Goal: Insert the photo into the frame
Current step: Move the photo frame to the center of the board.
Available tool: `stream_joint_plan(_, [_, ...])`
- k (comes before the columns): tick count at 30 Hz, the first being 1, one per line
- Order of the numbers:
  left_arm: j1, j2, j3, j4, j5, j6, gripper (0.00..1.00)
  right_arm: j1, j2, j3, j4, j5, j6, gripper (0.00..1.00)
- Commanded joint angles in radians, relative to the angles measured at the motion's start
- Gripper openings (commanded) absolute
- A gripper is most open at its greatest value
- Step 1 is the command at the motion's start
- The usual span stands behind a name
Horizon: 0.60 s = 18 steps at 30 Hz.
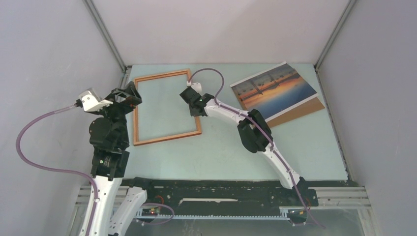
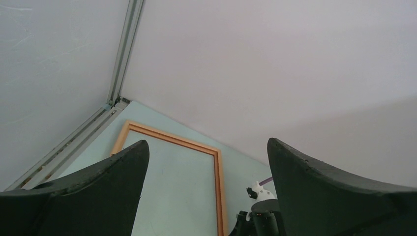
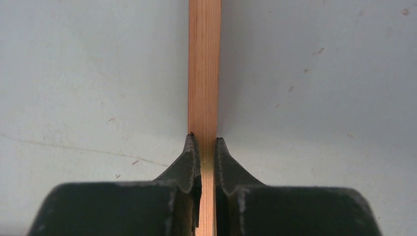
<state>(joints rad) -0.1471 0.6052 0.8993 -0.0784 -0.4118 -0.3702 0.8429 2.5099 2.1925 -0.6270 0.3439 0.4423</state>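
Note:
The reddish-brown wooden frame (image 1: pixel 166 106) lies flat on the pale green table, left of centre. My right gripper (image 1: pixel 193 102) is shut on the frame's right rail; the right wrist view shows the wooden rail (image 3: pixel 204 73) pinched between both fingertips. My left gripper (image 1: pixel 132 94) is open and empty high above the table, by the frame's left side; its wrist view shows the frame (image 2: pixel 218 182) between the spread fingers (image 2: pixel 123 167). The sunset photo (image 1: pixel 273 89) lies at the back right on top of a brown backing board (image 1: pixel 300 111).
Grey enclosure walls with metal corner posts (image 1: pixel 105 34) close in the table on three sides. A purple cable (image 1: pixel 209 73) loops off the right wrist above the frame's top right corner. The black base rail (image 1: pixel 216 189) runs along the near edge.

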Motion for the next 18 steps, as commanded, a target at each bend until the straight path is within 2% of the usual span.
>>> stream_joint_plan(1, [0.006, -0.018, -0.014, 0.001, -0.004, -0.012, 0.96, -0.007, -0.032, -0.034, -0.034, 0.071, 0.07, 0.03])
stream_joint_plan(4, [0.006, -0.023, -0.014, 0.0, -0.006, -0.01, 0.96, -0.007, -0.094, -0.111, -0.026, 0.075, 0.092, 0.01])
stream_joint_plan(11, [0.005, -0.023, -0.004, -0.004, -0.001, -0.011, 0.96, 0.004, -0.27, -0.435, 0.082, 0.037, 0.185, 0.0])
stream_joint_plan(18, [0.006, -0.021, 0.0, -0.01, 0.013, -0.022, 0.96, 0.016, -0.434, -0.669, 0.151, 0.057, 0.25, 0.0])
